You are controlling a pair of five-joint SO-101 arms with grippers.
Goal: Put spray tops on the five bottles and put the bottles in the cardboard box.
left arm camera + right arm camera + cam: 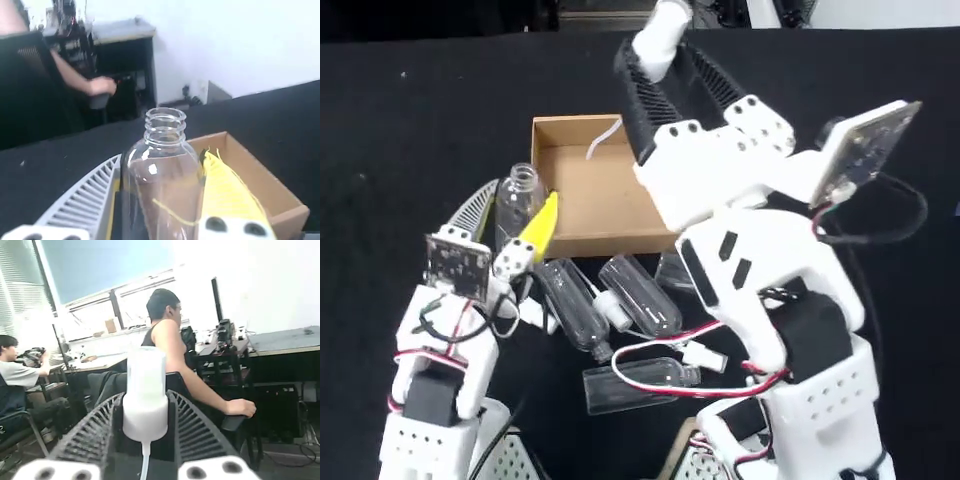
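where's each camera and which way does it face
High: above the table, looking down at box and bottles; both arms show.
Left wrist: on left arm, facing left end effector gripping upright bottle.
Right wrist: on right arm, facing the room; right end effector grips spray top.
High and left wrist share box, bottle.

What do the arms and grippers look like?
Both arms are white plastic with black motor blocks and red, white and black cables. The left gripper has one grey ribbed finger and one yellow; the right gripper has black ribbed fingers.
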